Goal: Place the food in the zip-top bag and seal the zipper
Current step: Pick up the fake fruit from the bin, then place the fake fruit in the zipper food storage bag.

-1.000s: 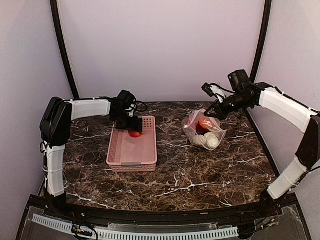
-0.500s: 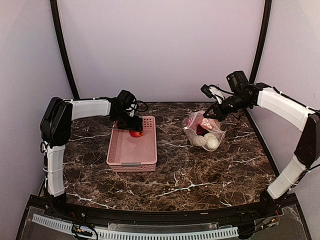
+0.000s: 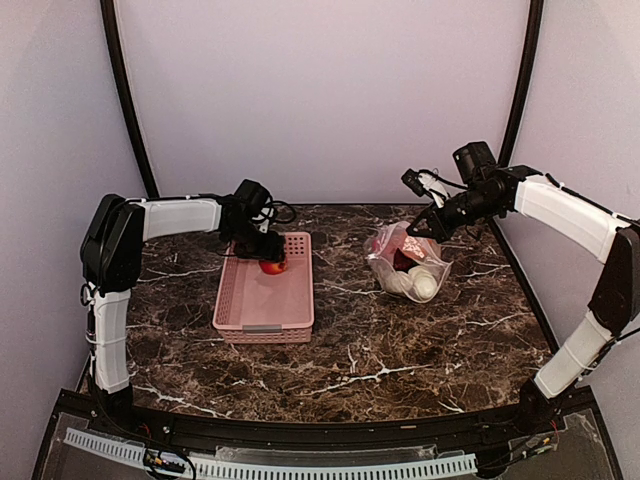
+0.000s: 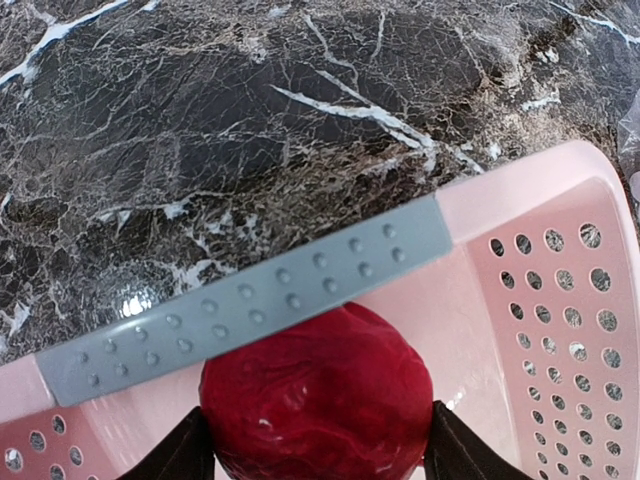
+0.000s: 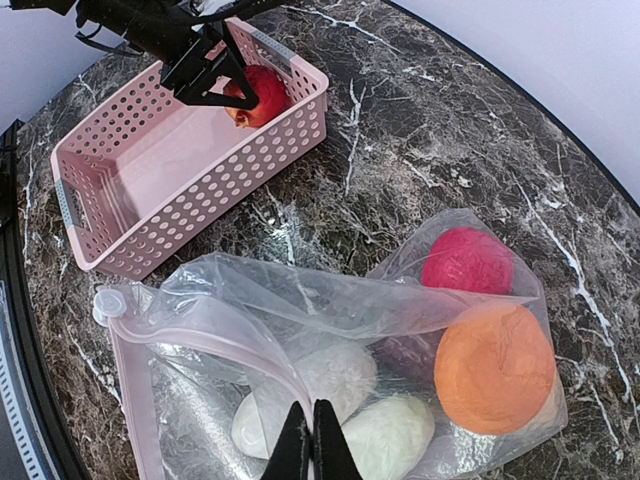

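A red toy fruit lies in the far end of the pink basket. My left gripper reaches down into the basket, and its two fingertips press the fruit's left and right sides. The clear zip-top bag lies on the table at the right, with its mouth held up and open. Inside it are a pink-red piece, an orange piece and white pieces. My right gripper is shut on the bag's mouth edge by the pinkish zipper.
The basket's grey handle strip runs just past the red fruit. The rest of the basket floor holds nothing. Dark marble table lies between basket and bag. Black frame posts stand at the back corners.
The left gripper's fingers have drawn in around the red fruit. The right gripper and the bag edge hardly moved.
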